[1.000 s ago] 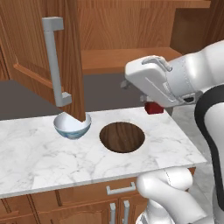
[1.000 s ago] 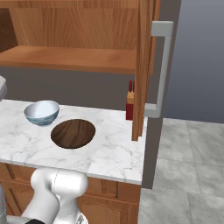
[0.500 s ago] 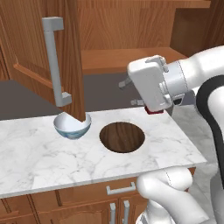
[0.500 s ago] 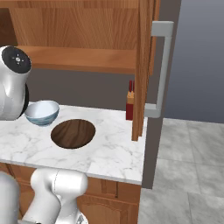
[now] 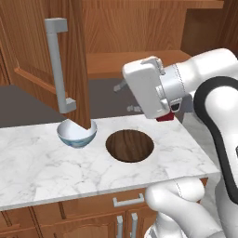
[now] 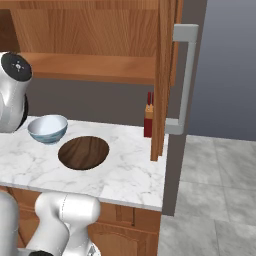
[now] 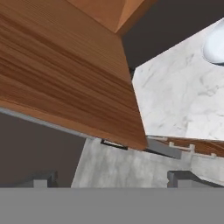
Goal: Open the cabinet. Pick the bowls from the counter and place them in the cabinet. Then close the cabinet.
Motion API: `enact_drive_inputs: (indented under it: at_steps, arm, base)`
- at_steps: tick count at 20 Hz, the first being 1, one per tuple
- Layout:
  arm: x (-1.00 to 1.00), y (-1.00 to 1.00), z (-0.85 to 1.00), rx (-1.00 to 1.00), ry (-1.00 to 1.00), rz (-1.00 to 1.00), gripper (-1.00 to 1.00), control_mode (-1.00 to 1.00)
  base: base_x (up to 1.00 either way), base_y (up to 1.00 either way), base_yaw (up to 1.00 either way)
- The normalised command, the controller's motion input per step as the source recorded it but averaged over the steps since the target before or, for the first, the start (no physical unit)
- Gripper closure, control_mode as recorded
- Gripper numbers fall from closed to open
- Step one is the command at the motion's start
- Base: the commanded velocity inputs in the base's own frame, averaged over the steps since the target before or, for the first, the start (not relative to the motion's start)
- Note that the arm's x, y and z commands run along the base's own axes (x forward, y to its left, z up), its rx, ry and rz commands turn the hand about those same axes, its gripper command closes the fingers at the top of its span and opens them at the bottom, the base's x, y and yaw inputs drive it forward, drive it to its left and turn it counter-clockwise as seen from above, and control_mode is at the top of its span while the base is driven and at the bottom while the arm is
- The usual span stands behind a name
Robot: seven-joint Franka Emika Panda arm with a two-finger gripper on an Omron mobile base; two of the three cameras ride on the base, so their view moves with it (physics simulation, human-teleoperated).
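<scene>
We hold the gripper (image 7: 112, 179) up beside the open cabinet (image 5: 135, 28), fingers spread wide and empty. Both bowls sit below it, mid-counter (image 5: 42, 162): the wooden bowl (image 5: 129, 145) to the right, the white bowl (image 5: 76, 134) toward the left door.

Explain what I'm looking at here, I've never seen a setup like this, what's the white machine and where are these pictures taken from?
The white machine is a robot arm in a simulated kitchen. Two cameras sit behind it, one to its left and one to its right. The third camera rides on its hand and looks along the open fingers, which hold nothing. On the marble counter lie a white bowl and a flat brown wooden bowl. Above them the wooden cabinet stands with both doors open, ready for the bowls.
</scene>
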Motion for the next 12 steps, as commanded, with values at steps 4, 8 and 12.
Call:
enact_drive_inputs:
  at_steps: [4, 8, 12]
  arm:
    - [0.24, 0.03, 0.00, 0.10, 0.00, 0.00, -1.00, -1.00]
    - [0.36, 0.00, 0.00, 0.13, 0.00, 0.00, -1.00, -1.00]
    - [0.27, 0.11, 0.00, 0.08, 0.03, 0.00, -1.00, -1.00]
  base:
    - [0.00, 0.00, 0.00]
    - [0.00, 0.00, 0.00]
    - [0.00, 0.00, 0.00]
